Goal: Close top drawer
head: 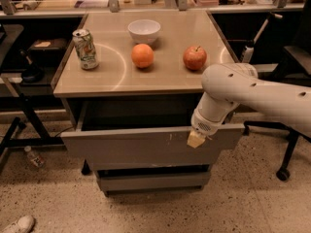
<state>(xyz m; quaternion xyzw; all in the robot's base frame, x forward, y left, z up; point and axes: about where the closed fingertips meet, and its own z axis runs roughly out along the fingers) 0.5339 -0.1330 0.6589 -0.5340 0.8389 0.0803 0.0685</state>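
- Warm, yellowish light fr. overhead; table [160, 79] top is the brightest area, w/ an even sheen.
- Glare: pale curved streak on the top betw. can [85, 49] & orange [142, 56]; fainter arc nr right edge, by apple [194, 58].
- Shadows short & soft: small dark patches hugging bases of bowl [144, 30], orange, apple.
- Deep shadow under table's front edge; inside of top drawer [136, 147] nearly black, its front dull grey, mid-lit.
- Arm [262, 93] lit fr. above: upper side pale, underside shaded.
- Claw [196, 139] at drawer front, below table's front right corner; its tan tip catches light.
- Dark zones beyond table's left & right edges; floor dim.
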